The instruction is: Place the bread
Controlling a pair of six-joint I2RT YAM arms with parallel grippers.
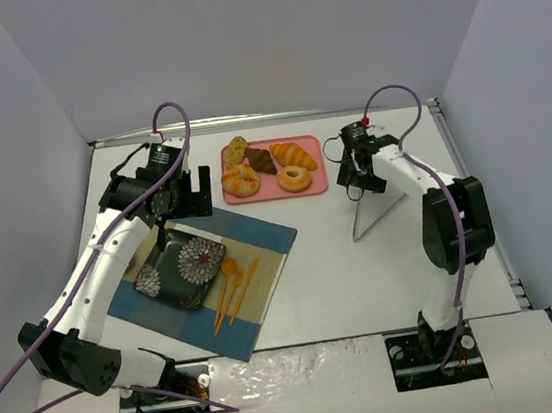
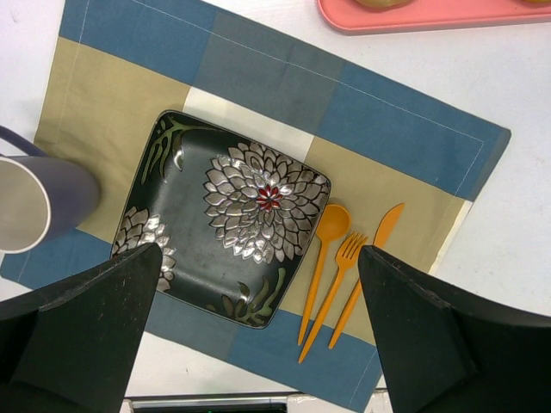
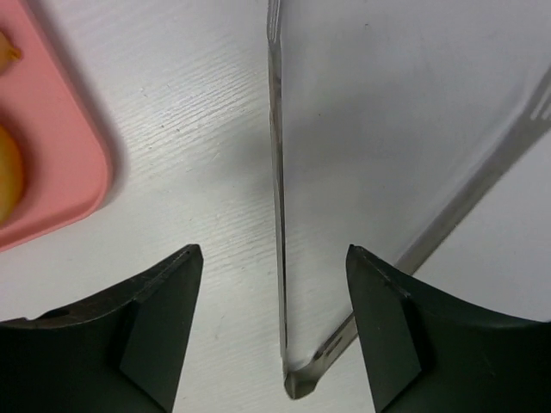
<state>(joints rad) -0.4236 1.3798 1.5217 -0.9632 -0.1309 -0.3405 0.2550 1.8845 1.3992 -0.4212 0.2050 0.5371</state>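
Observation:
The bread [image 1: 261, 159], a dark brown wedge, lies on the pink tray [image 1: 277, 195] at the back, between a golden croissant [image 1: 294, 153] and other pastries. A tan ring donut [image 1: 294, 178] lies in front of it. My left gripper [image 1: 183, 200] is open and empty, left of the tray and high above the black flowered plate [image 2: 232, 215]; it also shows in the left wrist view [image 2: 260, 251]. My right gripper [image 1: 357, 181] is open just right of the tray, low over metal tongs [image 3: 275, 172], with its jaws [image 3: 274, 251] on either side of one tong arm without touching it.
The plate sits on a blue and tan placemat [image 1: 259, 234]. An orange spoon, fork and knife [image 2: 344, 258] lie on the mat to the plate's right. A grey cup [image 2: 34, 206] stands at the plate's left. The tongs [image 1: 372, 210] lie in a V on the table. White walls enclose the table.

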